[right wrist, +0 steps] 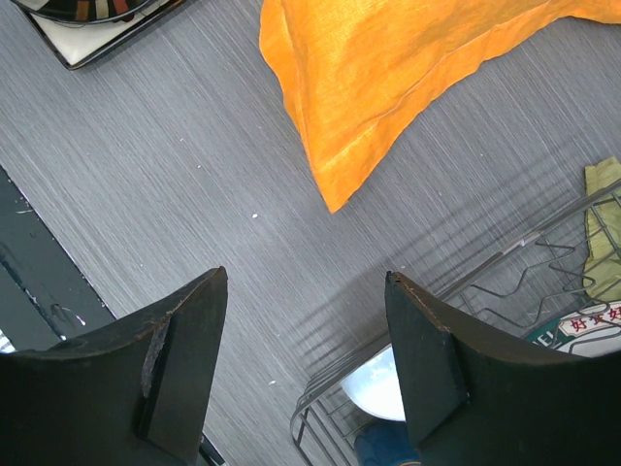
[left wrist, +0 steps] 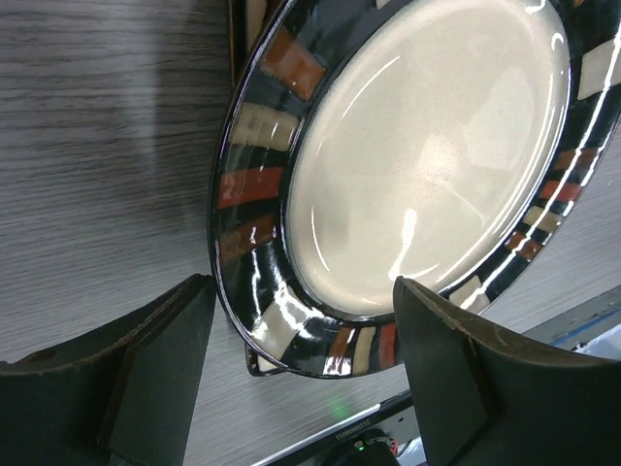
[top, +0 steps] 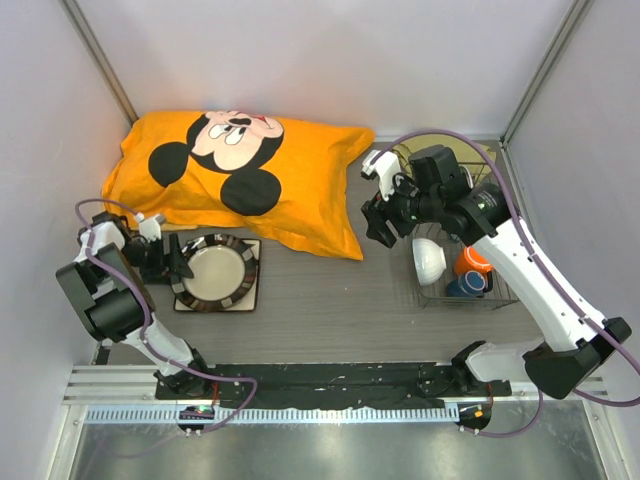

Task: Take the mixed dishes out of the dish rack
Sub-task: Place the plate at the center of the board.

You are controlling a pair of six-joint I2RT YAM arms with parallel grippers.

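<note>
The white plate with a dark patterned rim (top: 213, 272) lies on the square cream plate (top: 249, 297) at the left of the table. My left gripper (top: 180, 266) is open at the plate's left edge. In the left wrist view the plate (left wrist: 417, 165) has its rim between my spread fingers (left wrist: 165, 369) and neither pad touches it. The dish rack (top: 498, 300) stands at the right and holds a white bowl (top: 428, 260), an orange mug (top: 473, 262) and a small dark-blue cup (top: 467, 285). My right gripper (top: 379, 224) hangs open and empty above the table, just left of the rack (right wrist: 505, 262).
A large orange Mickey Mouse pillow (top: 240, 175) lies across the back, its corner reaching towards the rack. An olive-green cloth (right wrist: 602, 223) sits at the rack's far end. A black rail (top: 320, 385) runs along the near edge between the arm bases.
</note>
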